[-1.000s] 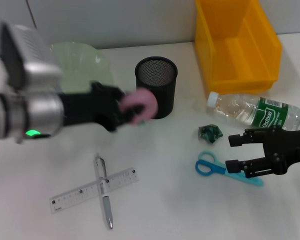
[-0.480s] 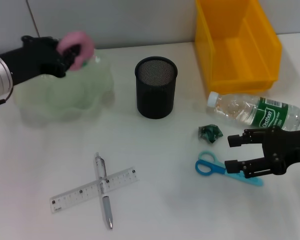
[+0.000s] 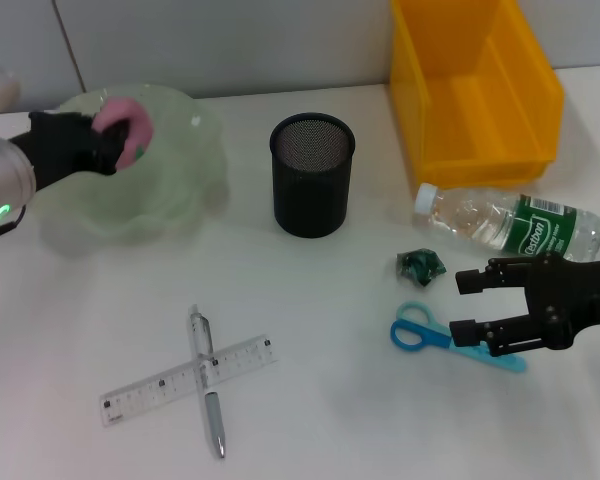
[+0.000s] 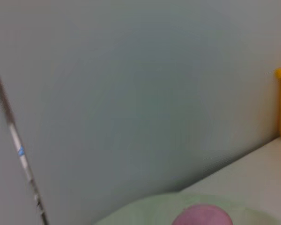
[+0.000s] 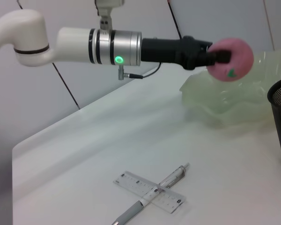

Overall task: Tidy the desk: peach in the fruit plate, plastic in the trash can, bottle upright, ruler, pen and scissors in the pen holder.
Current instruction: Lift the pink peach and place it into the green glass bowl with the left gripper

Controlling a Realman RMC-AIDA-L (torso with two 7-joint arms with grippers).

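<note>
While the left hand (image 3: 115, 140) pinches the peach (image 3: 123, 125) over the fruit plate (image 3: 185, 170), the bottle (image 3: 510, 225) lies sideways.

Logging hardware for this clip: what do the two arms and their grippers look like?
The left arm is white, then silver with black rings, a green indicator light and a thin black cable, ending in a black left gripper. The right gripper is black with angular two-finger linkages.
</note>
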